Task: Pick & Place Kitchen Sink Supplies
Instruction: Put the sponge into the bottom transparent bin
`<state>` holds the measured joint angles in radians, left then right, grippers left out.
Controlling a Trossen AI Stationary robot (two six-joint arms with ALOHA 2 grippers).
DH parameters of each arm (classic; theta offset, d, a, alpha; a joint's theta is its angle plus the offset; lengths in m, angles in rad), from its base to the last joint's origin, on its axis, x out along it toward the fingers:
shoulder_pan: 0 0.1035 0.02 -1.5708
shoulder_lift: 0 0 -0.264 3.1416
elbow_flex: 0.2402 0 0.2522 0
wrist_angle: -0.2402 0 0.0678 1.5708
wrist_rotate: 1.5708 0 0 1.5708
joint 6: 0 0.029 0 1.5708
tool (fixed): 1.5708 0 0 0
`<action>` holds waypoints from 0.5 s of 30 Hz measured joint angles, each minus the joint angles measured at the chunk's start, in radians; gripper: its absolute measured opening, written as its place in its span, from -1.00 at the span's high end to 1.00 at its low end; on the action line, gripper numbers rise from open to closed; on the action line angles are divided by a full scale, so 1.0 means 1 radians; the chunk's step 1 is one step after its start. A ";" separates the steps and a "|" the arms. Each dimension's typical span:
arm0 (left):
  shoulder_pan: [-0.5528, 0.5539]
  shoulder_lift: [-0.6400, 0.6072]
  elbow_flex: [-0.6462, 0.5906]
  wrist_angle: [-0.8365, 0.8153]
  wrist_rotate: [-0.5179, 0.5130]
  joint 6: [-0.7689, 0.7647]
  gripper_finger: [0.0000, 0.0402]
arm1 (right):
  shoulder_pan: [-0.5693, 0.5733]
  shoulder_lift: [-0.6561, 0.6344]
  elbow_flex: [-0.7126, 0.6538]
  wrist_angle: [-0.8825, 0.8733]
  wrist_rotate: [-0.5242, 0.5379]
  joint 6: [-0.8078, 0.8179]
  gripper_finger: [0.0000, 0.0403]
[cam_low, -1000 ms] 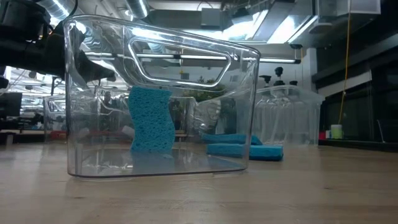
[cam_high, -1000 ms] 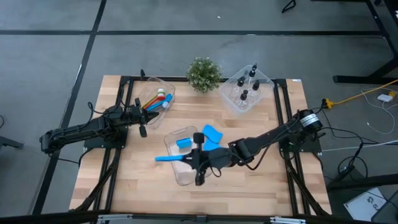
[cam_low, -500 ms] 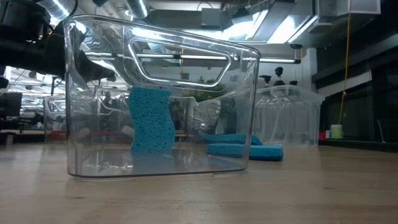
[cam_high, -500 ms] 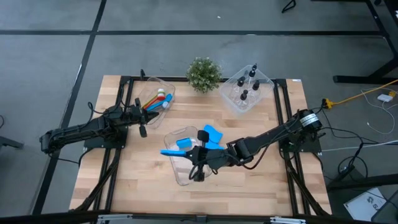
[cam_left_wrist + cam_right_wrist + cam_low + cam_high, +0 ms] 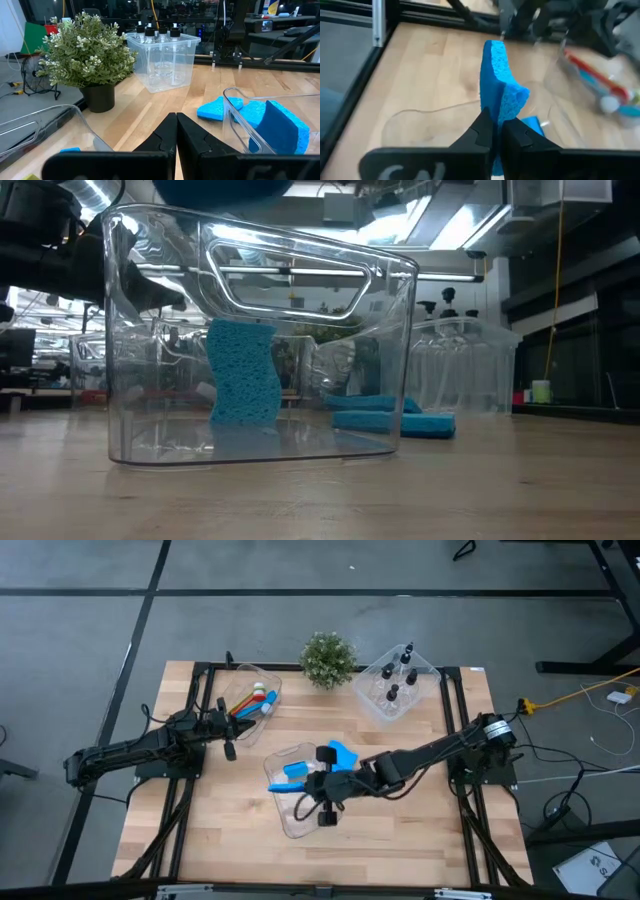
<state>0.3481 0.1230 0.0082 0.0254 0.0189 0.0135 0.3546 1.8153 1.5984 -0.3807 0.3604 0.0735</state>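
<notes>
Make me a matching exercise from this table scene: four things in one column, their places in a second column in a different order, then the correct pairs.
Things:
1. black-capped bottles
2. brushes
3. potted plant
4. blue sponge gripped by the right gripper

Places:
A. standing on the table between the two far bins
B. over the clear bin in the middle
C. in the far-right clear bin
D. in the far-left clear bin

Pairs: 1-C, 2-D, 3-A, 4-B
</notes>
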 joint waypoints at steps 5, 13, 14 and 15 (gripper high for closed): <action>0.000 0.000 0.000 0.000 0.000 0.000 0.99 | -0.026 0.000 0.087 -0.163 -0.112 0.073 0.92; 0.000 0.000 0.000 0.000 0.000 0.000 0.99 | -0.042 -0.001 0.124 -0.301 -0.172 0.078 0.91; 0.000 0.000 0.000 0.000 0.000 0.000 0.99 | -0.045 -0.001 0.124 -0.313 -0.174 0.078 0.91; 0.000 0.000 0.000 0.000 0.000 0.000 0.99 | -0.047 -0.001 0.124 -0.324 -0.174 0.078 0.91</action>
<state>0.3481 0.1234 0.0086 0.0254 0.0189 0.0135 0.3076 1.8145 1.7226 -0.7051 0.1864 0.1515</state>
